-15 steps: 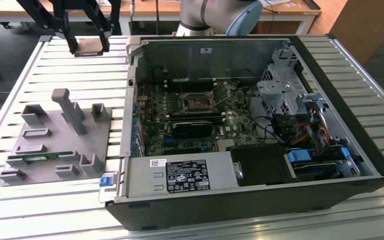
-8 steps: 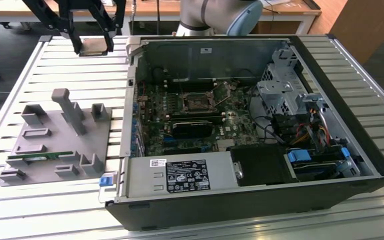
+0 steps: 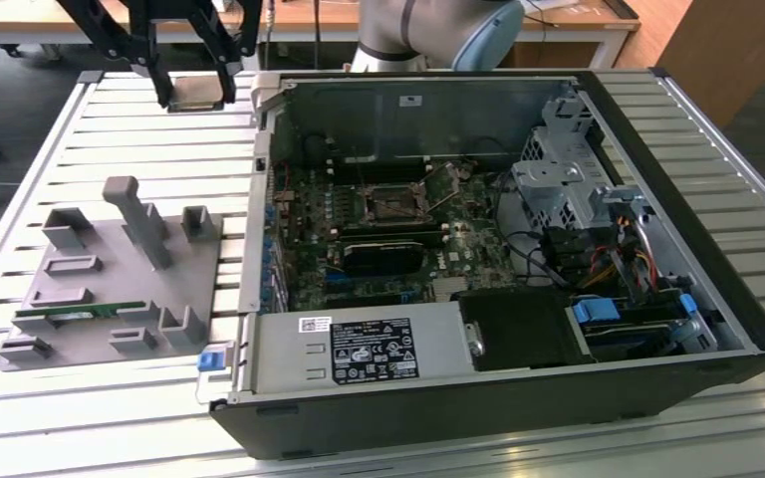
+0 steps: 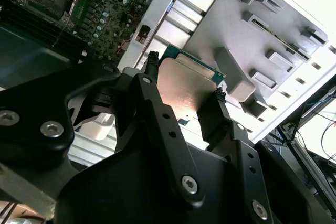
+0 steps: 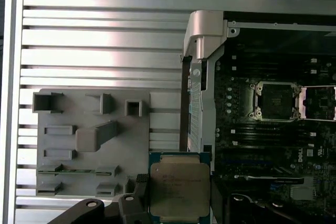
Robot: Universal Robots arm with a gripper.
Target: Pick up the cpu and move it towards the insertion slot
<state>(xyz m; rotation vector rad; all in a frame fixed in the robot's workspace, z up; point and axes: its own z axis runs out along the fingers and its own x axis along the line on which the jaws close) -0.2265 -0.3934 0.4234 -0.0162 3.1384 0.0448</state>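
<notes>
Lying on its side on the slatted metal surface (image 3: 701, 139) is a big open computer case (image 3: 489, 249), with its green board (image 3: 396, 229) facing up. On that board sits the slot (image 3: 392, 202), a small dark square in a shiny metal frame; it shows in the first wrist view too (image 5: 276, 100). A grey tray (image 3: 104, 289) with little walls and pockets lies beside the case, on the exterior view's left, and a thin green stick (image 3: 71, 313) rests in it. The black gripper (image 3: 196, 95) hangs above the surface near the case's far corner. Its jaws are closed on the cpu (image 5: 180, 190), one on each side. The cpu is flat and square, with a shiny silver top and a thin green edge (image 4: 186, 85). It is up in the air, well apart from the slot, with the case's wall (image 5: 197, 77) between them.
</notes>
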